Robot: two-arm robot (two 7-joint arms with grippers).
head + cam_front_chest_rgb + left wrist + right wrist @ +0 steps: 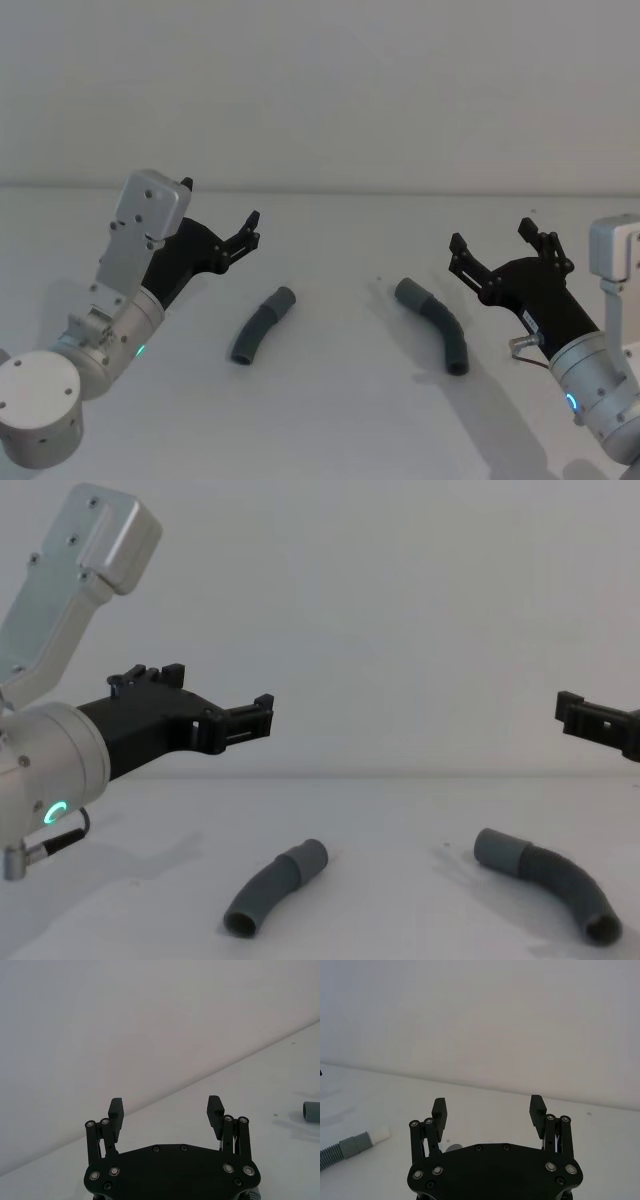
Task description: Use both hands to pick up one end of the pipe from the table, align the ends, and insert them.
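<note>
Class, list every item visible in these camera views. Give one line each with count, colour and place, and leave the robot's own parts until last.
shorter pipe piece: one, dark grey, lying on the table, toward the left
longer pipe piece: one, dark grey, lying on the table, toward the right, apart from the shorter one
white sleeve: one, white, projecting from a grey cuff
table: one, white, under both pieces
wall: one, pale grey, behind the table
left gripper: one, black, open, raised left of the shorter piece
right gripper: one, black, open, raised right of the longer piece
</note>
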